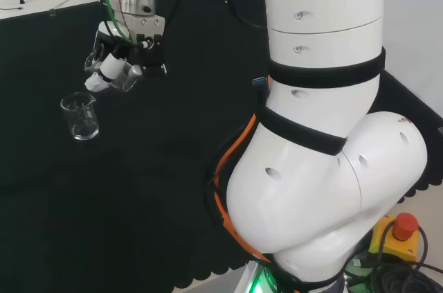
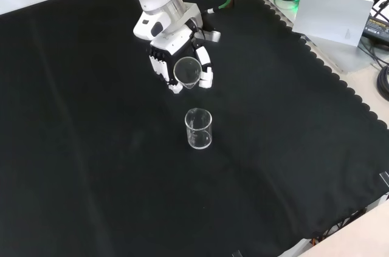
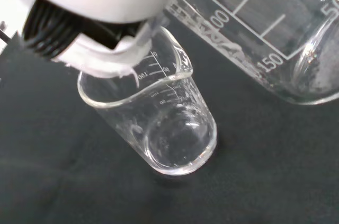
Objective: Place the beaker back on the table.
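Clear glass beaker held off the counter, tipped on its side with its mouth toward the front camera, the robot hand curled round it. A second clear beaker stands upright on the black cloth just beside and below the held one, apart from the fingers. Wrist view: held beaker's wall close overhead, standing beaker beneath.

In the front view, a beaker stands upright near the middle of the cloth, just below the hand and its tilted held beaker.
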You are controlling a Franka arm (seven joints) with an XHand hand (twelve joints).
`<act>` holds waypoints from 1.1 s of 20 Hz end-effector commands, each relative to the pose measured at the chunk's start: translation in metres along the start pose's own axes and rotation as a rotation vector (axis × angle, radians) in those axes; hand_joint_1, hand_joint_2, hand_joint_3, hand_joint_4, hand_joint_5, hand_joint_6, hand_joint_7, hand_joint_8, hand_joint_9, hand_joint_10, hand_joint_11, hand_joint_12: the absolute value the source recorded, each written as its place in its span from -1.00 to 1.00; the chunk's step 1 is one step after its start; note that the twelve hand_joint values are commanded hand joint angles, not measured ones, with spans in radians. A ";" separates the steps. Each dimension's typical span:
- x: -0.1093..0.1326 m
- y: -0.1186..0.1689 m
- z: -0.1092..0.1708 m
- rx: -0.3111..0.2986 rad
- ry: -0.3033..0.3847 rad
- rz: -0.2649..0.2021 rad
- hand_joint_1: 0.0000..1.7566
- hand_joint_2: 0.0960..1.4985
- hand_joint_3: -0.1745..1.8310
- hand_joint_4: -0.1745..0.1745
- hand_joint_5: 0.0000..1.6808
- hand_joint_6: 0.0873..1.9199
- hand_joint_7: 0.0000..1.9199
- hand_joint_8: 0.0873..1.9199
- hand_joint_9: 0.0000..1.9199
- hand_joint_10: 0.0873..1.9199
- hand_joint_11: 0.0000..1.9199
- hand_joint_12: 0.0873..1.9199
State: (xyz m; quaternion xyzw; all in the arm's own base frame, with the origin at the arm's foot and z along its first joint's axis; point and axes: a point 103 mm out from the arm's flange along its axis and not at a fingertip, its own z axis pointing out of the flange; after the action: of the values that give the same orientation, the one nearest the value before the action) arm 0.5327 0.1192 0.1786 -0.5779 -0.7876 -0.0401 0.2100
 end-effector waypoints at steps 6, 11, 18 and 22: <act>-0.019 0.009 0.021 -0.042 0.156 -0.045 0.37 -0.29 -0.09 -0.72 0.58 -0.43 0.87 -1.00 0.55 -0.51 0.39 -0.27; -0.027 0.014 0.032 -0.056 0.208 -0.049 0.38 -0.28 -0.10 -0.89 0.59 -0.46 0.86 -1.00 0.54 -0.51 0.39 -0.27; -0.044 0.018 0.046 -0.117 0.292 -0.061 0.38 -0.28 -0.11 -0.99 0.60 -0.47 0.84 -1.00 0.52 -0.52 0.39 -0.27; -0.055 0.019 0.050 -0.152 0.329 -0.053 0.38 -0.29 -0.11 -1.00 0.60 -0.48 0.84 -1.00 0.51 -0.53 0.37 -0.27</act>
State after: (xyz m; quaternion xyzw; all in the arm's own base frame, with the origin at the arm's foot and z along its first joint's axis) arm 0.5452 0.1013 0.1200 -0.5523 -0.7646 -0.1691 0.2859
